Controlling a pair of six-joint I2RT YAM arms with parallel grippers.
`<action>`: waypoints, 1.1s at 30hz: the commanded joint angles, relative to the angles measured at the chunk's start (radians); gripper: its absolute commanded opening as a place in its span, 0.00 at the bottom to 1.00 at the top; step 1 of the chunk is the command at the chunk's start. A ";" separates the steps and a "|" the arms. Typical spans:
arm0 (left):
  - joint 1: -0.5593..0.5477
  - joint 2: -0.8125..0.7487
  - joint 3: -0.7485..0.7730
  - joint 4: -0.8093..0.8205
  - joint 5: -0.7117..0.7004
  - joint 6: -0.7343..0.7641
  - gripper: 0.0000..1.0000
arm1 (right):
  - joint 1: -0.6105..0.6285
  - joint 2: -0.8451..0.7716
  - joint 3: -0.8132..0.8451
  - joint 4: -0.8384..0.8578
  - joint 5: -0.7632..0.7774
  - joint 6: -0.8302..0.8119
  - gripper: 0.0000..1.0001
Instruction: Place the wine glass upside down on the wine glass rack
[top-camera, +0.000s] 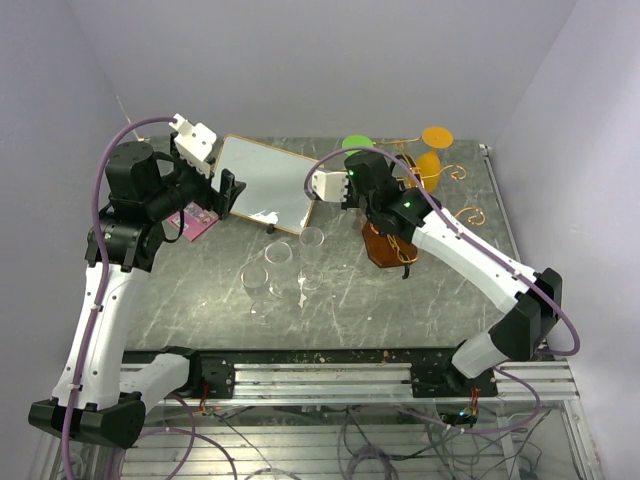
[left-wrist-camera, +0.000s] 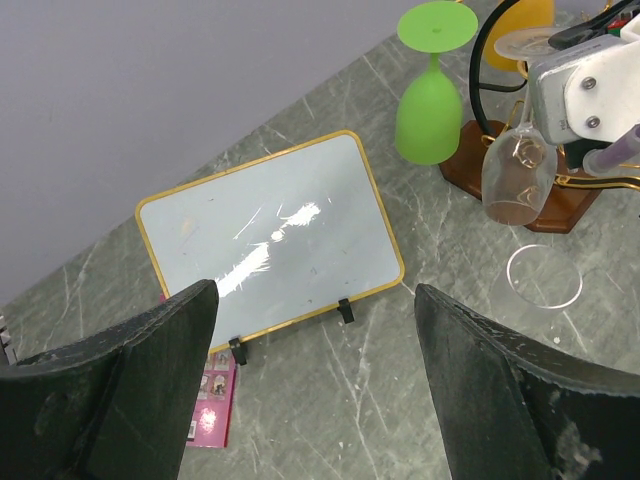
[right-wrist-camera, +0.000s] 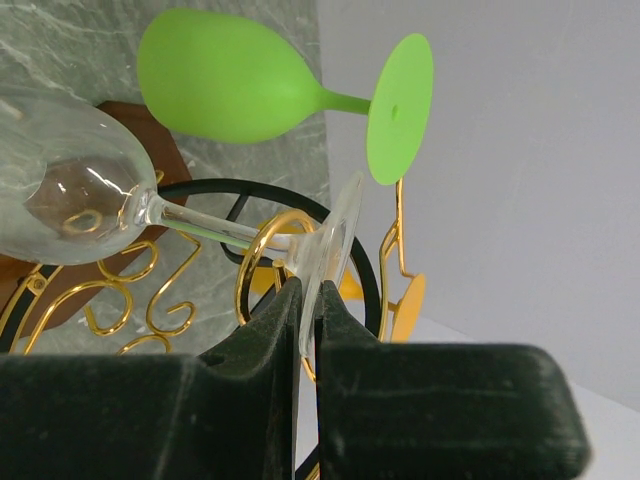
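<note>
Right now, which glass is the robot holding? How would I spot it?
Find the gold wire rack at the table's far right. Beside the green glass there, the right claw pinches an upside-down glass by its foot. It is see-through; its rack neighbours are green and orange.

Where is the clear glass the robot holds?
In the left wrist view the clear glass hangs bowl-down from the right tool, pinched by its foot, at the gold rack, beside the green glass.
</note>
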 joint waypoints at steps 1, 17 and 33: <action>-0.005 -0.015 -0.008 -0.003 -0.009 0.018 0.90 | 0.017 -0.030 0.012 0.000 -0.004 -0.003 0.04; -0.005 -0.018 -0.011 -0.009 -0.014 0.028 0.90 | 0.038 -0.059 0.029 -0.036 -0.028 -0.014 0.04; -0.005 -0.020 -0.015 -0.009 -0.018 0.032 0.90 | 0.038 -0.073 -0.007 -0.070 0.001 -0.002 0.09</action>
